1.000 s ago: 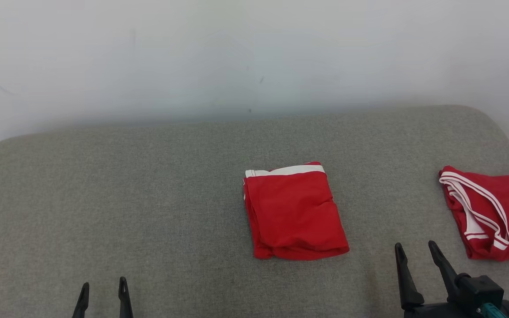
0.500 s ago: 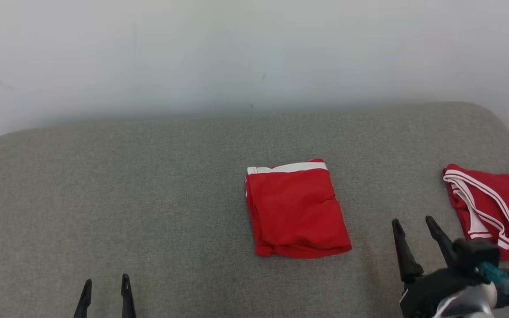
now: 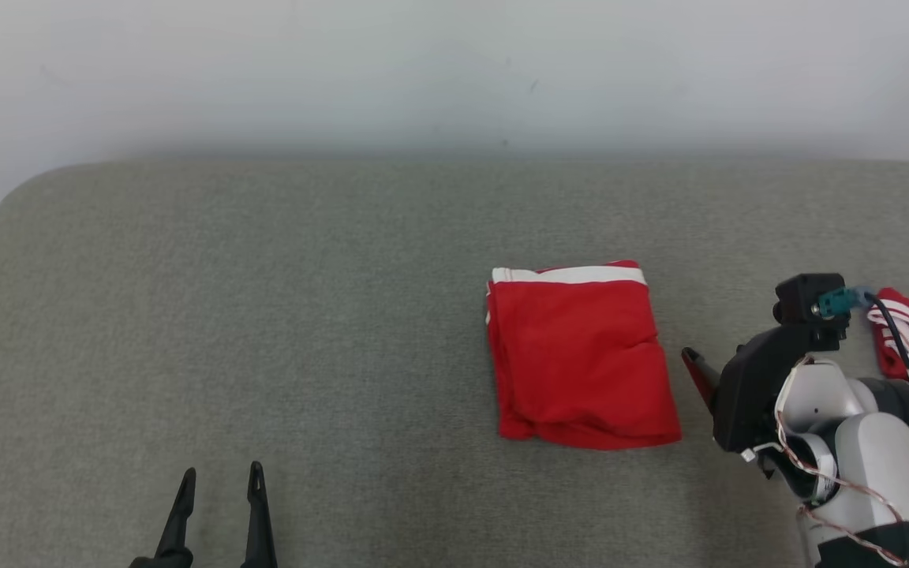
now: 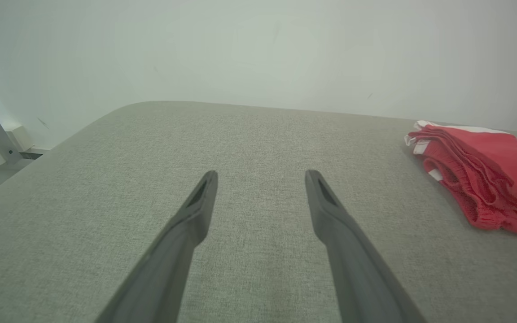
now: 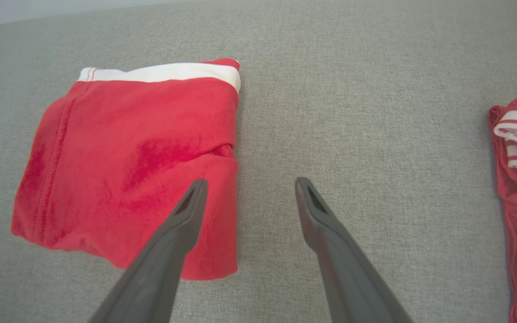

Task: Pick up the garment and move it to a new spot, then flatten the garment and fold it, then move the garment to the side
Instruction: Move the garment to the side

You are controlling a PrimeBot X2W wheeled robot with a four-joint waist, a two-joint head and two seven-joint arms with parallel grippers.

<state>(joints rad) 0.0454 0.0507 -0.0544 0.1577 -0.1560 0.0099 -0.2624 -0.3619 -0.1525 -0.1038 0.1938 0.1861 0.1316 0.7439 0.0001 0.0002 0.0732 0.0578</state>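
head and wrist views. the folded red garment [image 3: 581, 359], with a white band along its far edge, lay on the grey fabric tabletop [image 3: 265, 315], right of centre and well clear of every edge. a second red garment [image 5: 510, 197] with white striped trim lay near the tabletop's right end, apart from the folded one, with a strip of bare fabric between the two. a pale wall [image 3: 423, 71] rose just behind the far edge. the left half of the tabletop was bare grey fabric out to its rounded far-left corner, and a broad bare margin ran along the near side.

the right forearm [image 3: 865, 442], pale and wound with thin wires, rose from the lower right corner of the head view and stood partly in front of the second garment, as did its black cable [image 3: 908, 347]. the right pincer [image 5: 250, 180] stood with jaws wide and nothing between them. one finger overlapped the folded garment's right border and the other lay over bare fabric. whether either touched could not be told. in the head view one fingertip showed just beside the garment's right edge.

the left pincer [image 3: 222, 471] sat at the lower left, its fingers pointing toward the wall, spread wide and empty, well apart from the garment.
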